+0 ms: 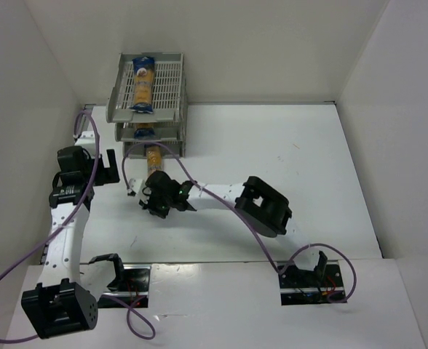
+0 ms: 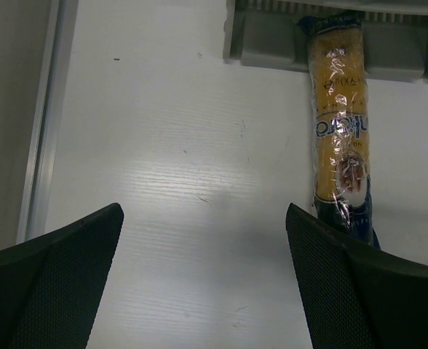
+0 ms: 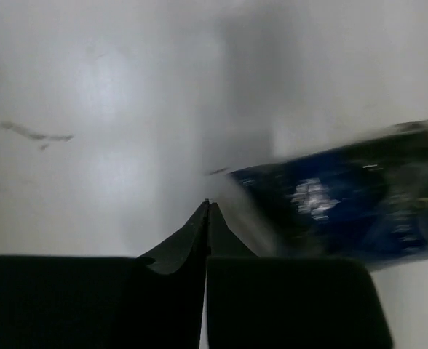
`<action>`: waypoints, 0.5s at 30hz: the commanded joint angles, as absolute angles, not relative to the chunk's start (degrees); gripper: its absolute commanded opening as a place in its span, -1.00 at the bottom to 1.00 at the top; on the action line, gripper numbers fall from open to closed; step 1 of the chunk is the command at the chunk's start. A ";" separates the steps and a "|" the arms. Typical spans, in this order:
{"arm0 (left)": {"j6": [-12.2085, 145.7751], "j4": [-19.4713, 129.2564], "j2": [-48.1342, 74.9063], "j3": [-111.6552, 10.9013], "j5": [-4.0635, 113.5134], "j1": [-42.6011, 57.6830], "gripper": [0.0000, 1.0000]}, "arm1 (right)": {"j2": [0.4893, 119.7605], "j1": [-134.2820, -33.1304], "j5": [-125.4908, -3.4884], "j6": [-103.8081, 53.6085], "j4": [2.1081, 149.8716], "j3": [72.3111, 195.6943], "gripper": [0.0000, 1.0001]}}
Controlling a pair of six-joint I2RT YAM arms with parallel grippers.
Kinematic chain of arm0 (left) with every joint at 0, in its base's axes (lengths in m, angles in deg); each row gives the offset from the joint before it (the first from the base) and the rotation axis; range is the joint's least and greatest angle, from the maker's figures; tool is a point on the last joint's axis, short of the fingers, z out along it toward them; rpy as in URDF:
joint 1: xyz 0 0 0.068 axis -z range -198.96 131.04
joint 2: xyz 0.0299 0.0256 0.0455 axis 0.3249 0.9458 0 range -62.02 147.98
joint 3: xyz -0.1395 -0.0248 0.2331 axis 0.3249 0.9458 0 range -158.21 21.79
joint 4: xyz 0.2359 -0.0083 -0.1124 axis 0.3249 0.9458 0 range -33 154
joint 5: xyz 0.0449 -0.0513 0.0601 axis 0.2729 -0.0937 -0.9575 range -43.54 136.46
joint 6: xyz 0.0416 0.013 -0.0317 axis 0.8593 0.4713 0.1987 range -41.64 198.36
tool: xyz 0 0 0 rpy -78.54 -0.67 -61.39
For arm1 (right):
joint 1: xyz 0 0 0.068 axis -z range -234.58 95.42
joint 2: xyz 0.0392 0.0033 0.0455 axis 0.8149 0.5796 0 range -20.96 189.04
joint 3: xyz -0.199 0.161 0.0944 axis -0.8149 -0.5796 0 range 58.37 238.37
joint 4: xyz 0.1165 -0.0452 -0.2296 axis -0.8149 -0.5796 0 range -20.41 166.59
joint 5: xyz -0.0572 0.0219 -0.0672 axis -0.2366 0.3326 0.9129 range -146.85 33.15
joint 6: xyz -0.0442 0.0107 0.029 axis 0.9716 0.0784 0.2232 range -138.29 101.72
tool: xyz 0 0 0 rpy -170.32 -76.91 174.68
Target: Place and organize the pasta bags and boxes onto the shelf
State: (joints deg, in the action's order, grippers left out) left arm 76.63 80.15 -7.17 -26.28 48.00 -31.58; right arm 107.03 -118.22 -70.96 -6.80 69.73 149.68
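Note:
The grey three-tier shelf (image 1: 172, 86) stands at the far left. One packet of yellow pasta (image 1: 143, 86) lies on its top tier and a second (image 1: 144, 132) shows in the middle tier. A third packet (image 1: 153, 155) lies on the table with its far end on the lowest tier; it also shows in the left wrist view (image 2: 339, 123). My right gripper (image 1: 153, 193) is shut and empty, its tip (image 3: 207, 207) just beside that packet's dark blue near end (image 3: 345, 203). My left gripper (image 1: 109, 171) is open and empty (image 2: 203, 240), left of the packet.
White walls enclose the table on the left, back and right. A metal rail (image 2: 43, 138) runs along the left wall. Purple cables (image 1: 221, 200) trail over the arms. Two black mounts (image 1: 312, 280) sit at the near edge.

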 commanded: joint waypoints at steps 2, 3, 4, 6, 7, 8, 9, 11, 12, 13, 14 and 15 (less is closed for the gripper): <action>76.78 79.50 -9.72 -26.02 47.00 -31.97 0.99 | 110.52 -116.19 -61.44 -6.86 67.10 157.85 -1.00; 76.78 79.50 -9.73 -26.02 46.99 -31.97 0.99 | 111.05 -115.67 -59.42 -6.86 67.09 158.73 -1.00; 77.30 79.50 -9.73 -26.02 46.99 -31.97 0.99 | 111.66 -115.66 -57.57 -6.86 67.09 158.74 -1.00; 77.31 78.97 -9.73 -26.02 46.46 -31.97 0.99 | 112.80 -115.66 -52.29 -4.94 69.55 159.27 -1.00; 77.31 78.97 -9.73 -26.02 46.46 -31.97 0.99 | 113.94 -115.05 -50.80 -4.32 69.55 162.75 -1.00; 77.31 78.36 -9.73 -26.02 46.46 -31.97 0.99 | 115.35 -115.05 -49.39 -4.31 68.07 165.31 -1.00; 77.83 78.35 -9.73 -26.02 46.46 -31.97 0.99 | 119.02 -114.09 -48.86 -4.31 67.19 168.29 -1.00; 78.36 77.74 -9.73 -26.02 45.94 -31.97 0.99 | 122.73 -113.39 -46.32 -3.01 67.18 176.91 -1.00; 79.06 77.74 -9.73 -26.02 45.94 -31.97 0.99 | 124.49 -113.38 -42.91 -2.04 67.70 179.54 -1.00; 79.07 77.22 -9.73 -26.02 45.94 -31.97 0.99 | 127.98 -112.86 -41.57 -0.37 67.71 185.14 -1.00; 79.85 77.21 -9.73 -26.02 45.94 -31.97 0.99 | 129.67 -112.24 -40.69 -0.36 67.71 188.41 -1.00; 79.86 77.21 -9.73 -26.02 45.94 -31.97 0.99 | 131.25 -112.24 -39.28 -0.36 66.49 191.67 -1.00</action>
State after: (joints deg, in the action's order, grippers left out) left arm 78.13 79.52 -8.94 -26.19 46.30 -31.58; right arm 127.64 -114.92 -48.73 -3.48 65.80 182.66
